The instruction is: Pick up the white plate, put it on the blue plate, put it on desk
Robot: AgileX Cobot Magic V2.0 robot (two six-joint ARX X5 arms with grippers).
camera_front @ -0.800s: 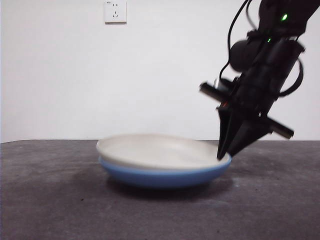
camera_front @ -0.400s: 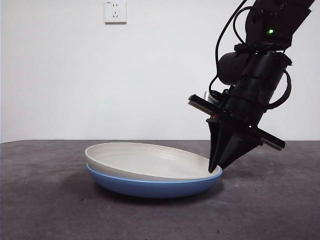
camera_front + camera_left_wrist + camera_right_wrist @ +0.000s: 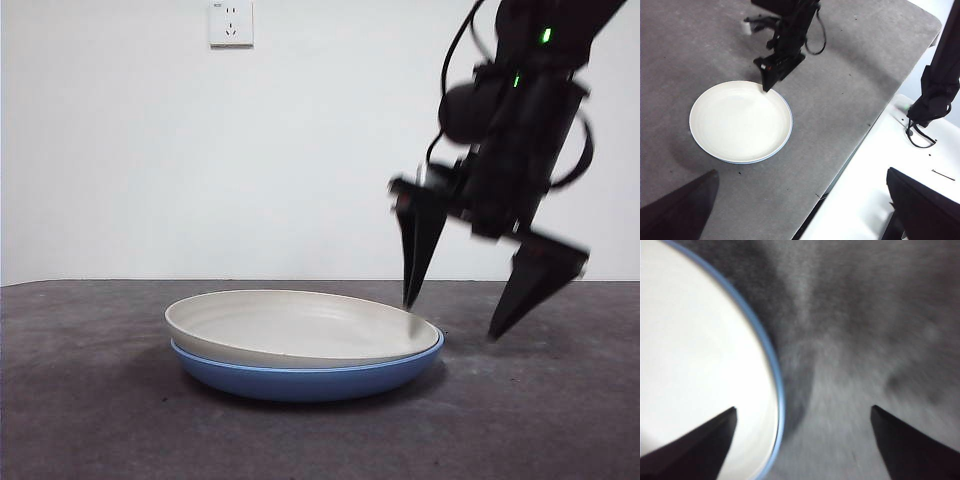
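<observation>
The white plate (image 3: 290,325) lies nested inside the blue plate (image 3: 300,380) on the desk (image 3: 100,420). My right gripper (image 3: 450,320) is open and empty, its jaws spread just above the plates' right edge, one over the rim and one outside it. In the right wrist view the open right gripper (image 3: 803,408) straddles the blue plate's rim (image 3: 775,380) with the white plate (image 3: 700,365) to one side. My left gripper (image 3: 801,171) is open and empty, high over the desk's edge, looking down on the white plate (image 3: 740,122) and the right gripper (image 3: 763,87).
A wall socket (image 3: 230,22) is on the white wall behind. In the left wrist view the desk (image 3: 840,90) ends at an edge beside a white surface (image 3: 865,200), where a black arm part (image 3: 935,85) stands.
My right gripper opened and let go of the white plate's rim. The white plate still lies tilted inside the blue plate.
</observation>
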